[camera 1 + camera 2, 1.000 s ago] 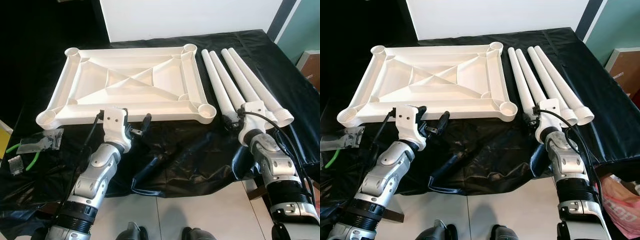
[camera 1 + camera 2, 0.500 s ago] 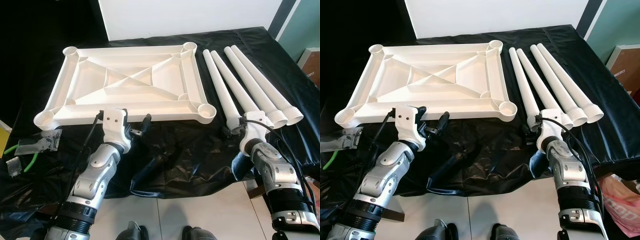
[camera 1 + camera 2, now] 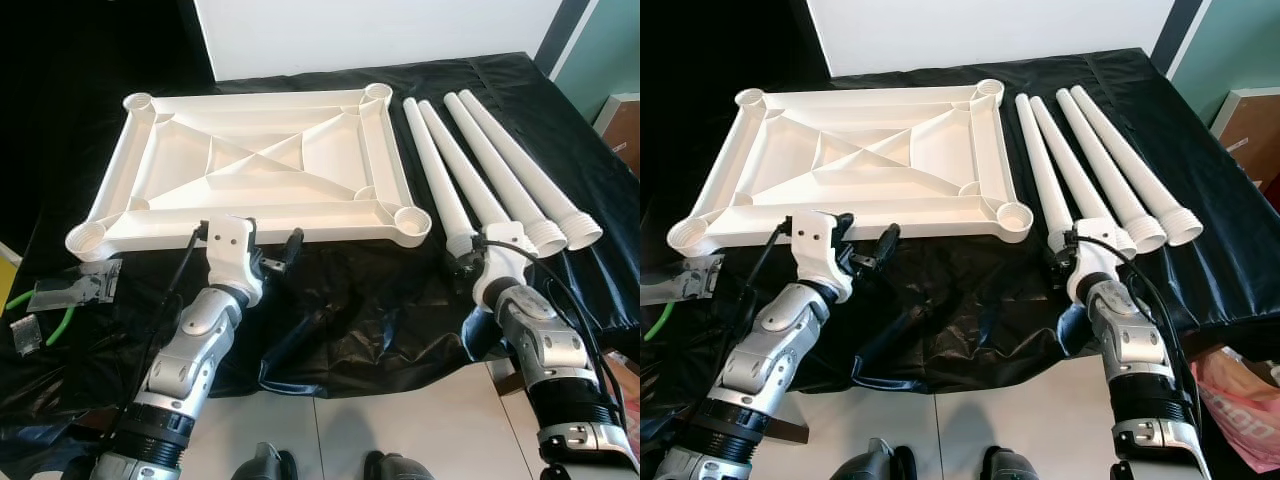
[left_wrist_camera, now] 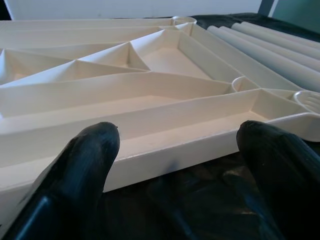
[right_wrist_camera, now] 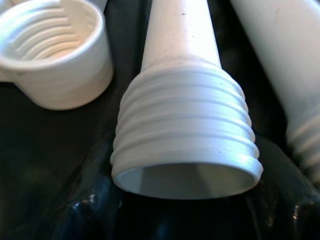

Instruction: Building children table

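Observation:
A white plastic tabletop (image 3: 250, 165) lies upside down on the black sheet, ribs up, with a round threaded socket (image 3: 412, 220) at each corner. Right of it lie several white tapered legs (image 3: 500, 160), side by side, threaded ends toward me. My left gripper (image 4: 176, 150) is open just short of the tabletop's near rim (image 4: 165, 150), one finger (image 3: 293, 243) showing beside the wrist. My right gripper (image 3: 462, 260) sits at the threaded end (image 5: 185, 135) of the leftmost leg (image 3: 435, 165), next to the near-right socket (image 5: 50, 50).
The black plastic sheet (image 3: 360, 300) hangs wrinkled over the near edge above the tiled floor (image 3: 400, 430). Clear bags and a green cord (image 3: 70, 292) lie at the left. A white board (image 3: 380, 30) stands behind, and a cardboard box (image 3: 625, 120) at the right.
My right arm has shifted only slightly, staying at the leftmost leg's end. The left arm has stayed put.

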Tool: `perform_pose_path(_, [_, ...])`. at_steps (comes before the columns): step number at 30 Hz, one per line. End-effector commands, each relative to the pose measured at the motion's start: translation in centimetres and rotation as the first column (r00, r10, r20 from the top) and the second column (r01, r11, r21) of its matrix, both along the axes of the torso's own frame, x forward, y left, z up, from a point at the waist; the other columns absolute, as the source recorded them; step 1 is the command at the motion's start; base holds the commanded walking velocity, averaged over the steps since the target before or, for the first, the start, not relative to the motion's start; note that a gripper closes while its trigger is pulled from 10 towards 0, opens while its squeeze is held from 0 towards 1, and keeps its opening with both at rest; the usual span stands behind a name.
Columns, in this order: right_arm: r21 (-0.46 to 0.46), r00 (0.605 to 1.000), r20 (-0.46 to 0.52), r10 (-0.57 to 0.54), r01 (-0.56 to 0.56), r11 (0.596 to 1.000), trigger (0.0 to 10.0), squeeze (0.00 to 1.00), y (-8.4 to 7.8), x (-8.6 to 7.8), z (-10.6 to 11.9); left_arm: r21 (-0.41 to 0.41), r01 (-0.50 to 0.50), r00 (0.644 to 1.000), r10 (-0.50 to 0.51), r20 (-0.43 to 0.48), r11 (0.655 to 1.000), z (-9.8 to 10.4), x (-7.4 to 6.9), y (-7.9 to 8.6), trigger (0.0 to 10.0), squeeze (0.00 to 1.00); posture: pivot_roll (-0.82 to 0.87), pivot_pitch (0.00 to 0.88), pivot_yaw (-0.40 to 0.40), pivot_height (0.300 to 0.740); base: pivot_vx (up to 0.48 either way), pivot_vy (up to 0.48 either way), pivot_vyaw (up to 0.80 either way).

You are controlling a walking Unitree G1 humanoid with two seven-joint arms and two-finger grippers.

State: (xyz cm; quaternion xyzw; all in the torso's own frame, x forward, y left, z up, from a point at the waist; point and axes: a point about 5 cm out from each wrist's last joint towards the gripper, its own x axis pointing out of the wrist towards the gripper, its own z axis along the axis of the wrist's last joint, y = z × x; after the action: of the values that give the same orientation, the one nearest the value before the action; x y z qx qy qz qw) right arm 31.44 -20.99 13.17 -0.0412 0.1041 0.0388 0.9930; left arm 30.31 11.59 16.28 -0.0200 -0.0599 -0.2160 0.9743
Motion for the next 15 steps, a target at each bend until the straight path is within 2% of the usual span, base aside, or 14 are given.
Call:
perform_pose_path(1, [0.013, 0.998, -0.069, 0.001, 0.0, 1.0, 0.0, 0.0, 0.4, -0.8, -1.3, 0.022, 0.147, 0.989, -0.147, -0.007, 0.989, -0.4, -0.5, -0.7, 10.0, 0.0, -0.03, 0.146, 0.033, 0.74, 0.0, 0.0, 0.0])
perform_pose_path(2, [0.013, 0.998, -0.069, 0.001, 0.0, 1.0, 0.0, 0.0, 0.4, -0.8, -1.3, 0.022, 0.147, 0.989, -0.147, -0.007, 0.989, -0.4, -0.5, -0.7, 10.0, 0.0, -0.03, 0.146, 0.033, 0.74, 0.0, 0.0, 0.0])
perform_pose_path(3, [0.01, 0.998, -0.056, -0.004, 0.004, 1.0, 0.0, 0.0, 0.9, -1.5, -1.0, 0.021, 0.146, 0.989, -0.146, -0.007, 0.989, -0.4, -0.5, -0.7, 10.0, 0.0, -0.03, 0.142, 0.028, 0.74, 0.0, 0.0, 0.0])
perform_pose_path(7, [0.01, 0.998, -0.056, -0.004, 0.004, 1.0, 0.0, 0.0, 0.9, -1.5, -1.0, 0.021, 0.146, 0.989, -0.146, -0.007, 0.989, -0.4, -0.5, -0.7, 10.0, 0.0, -0.03, 0.142, 0.028, 0.74, 0.0, 0.0, 0.0])
perform_pose_path(8, [-0.02, 0.999, -0.048, -0.013, 0.012, 1.0, 10.0, 0.0, 1.3, -3.2, -0.7, 0.021, 0.147, 0.989, -0.147, -0.004, 0.989, -0.3, -0.5, -0.7, 10.0, 0.0, -0.03, 0.138, 0.026, 0.74, 0.0, 0.0, 0.0])
perform_pose_path(10, [-0.02, 0.999, -0.048, -0.013, 0.012, 1.0, 10.0, 0.0, 1.3, -3.2, -0.7, 0.021, 0.147, 0.989, -0.147, -0.004, 0.989, -0.3, -0.5, -0.7, 10.0, 0.0, -0.03, 0.138, 0.026, 0.74, 0.0, 0.0, 0.0])
perform_pose_path(11, [-0.03, 0.999, -0.045, -0.014, 0.012, 0.999, 10.0, 0.45, 1.4, -3.6, -0.7, 0.021, 0.148, 0.989, -0.148, -0.004, 0.989, -0.3, -0.5, -0.7, 10.0, 0.0, -0.03, 0.137, 0.027, 0.74, 0.0, 0.0, 0.0])
perform_pose_path(12, [-0.021, 0.999, -0.04, -0.012, 0.011, 1.0, 10.0, 1.0, 1.4, -3.8, -0.7, 0.021, 0.15, 0.989, -0.15, -0.004, 0.989, -0.3, -0.5, -0.7, 10.0, 0.0, -0.04, 0.134, 0.028, 0.74, 0.0, 0.0, 0.0])
perform_pose_path(15, [-0.029, 1.0, 0.002, -0.027, 0.027, 0.999, 10.0, 1.0, 1.2, -3.4, -0.2, 0.024, 0.155, 0.988, -0.155, -0.004, 0.988, -0.3, -0.5, -0.7, 10.0, 0.0, -0.04, 0.13, 0.032, 0.74, 0.0, 0.0, 0.0])
